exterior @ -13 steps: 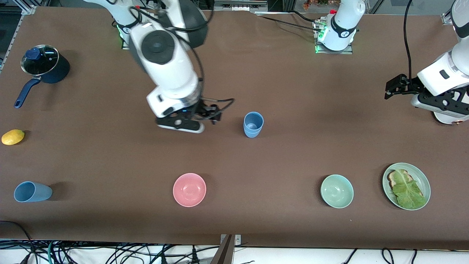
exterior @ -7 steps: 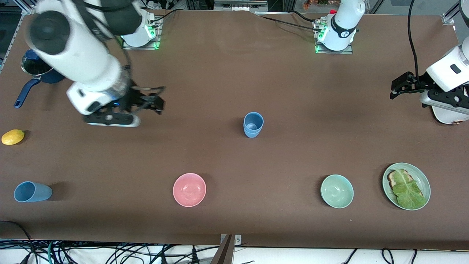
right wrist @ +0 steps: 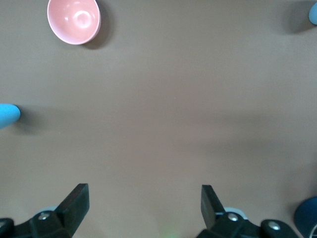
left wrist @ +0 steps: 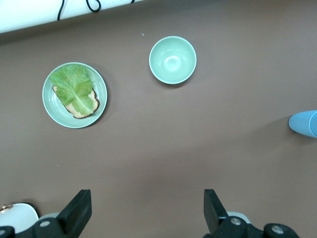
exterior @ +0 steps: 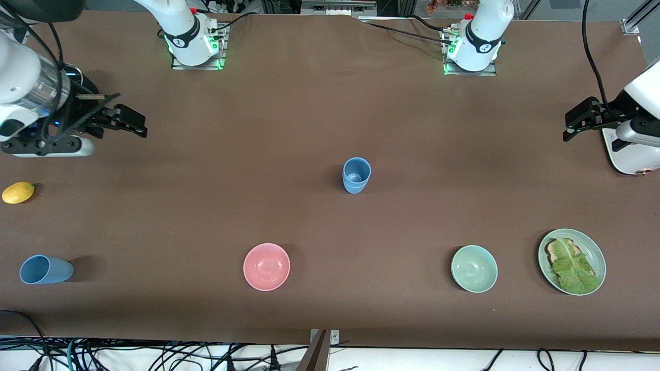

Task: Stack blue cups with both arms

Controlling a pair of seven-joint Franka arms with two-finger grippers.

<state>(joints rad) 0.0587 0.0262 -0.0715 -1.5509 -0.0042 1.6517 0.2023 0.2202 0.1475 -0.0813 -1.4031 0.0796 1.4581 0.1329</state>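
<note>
Light-blue and matte, the stacked cups (exterior: 356, 175) stand upright mid-table, one nested in the other, while the lone blue cup (exterior: 45, 269) lies on its side near the front edge at the right arm's end, its long axis along the table's length and its mouth toward that end. The right gripper (exterior: 121, 119), jaws apart and empty, hangs over the table at that same end, with the lone cup lying toward the front camera from it, so I judge this arm the better placed. The left gripper (exterior: 581, 118), also spread and empty, waits over the left arm's end, well apart from both.
</note>
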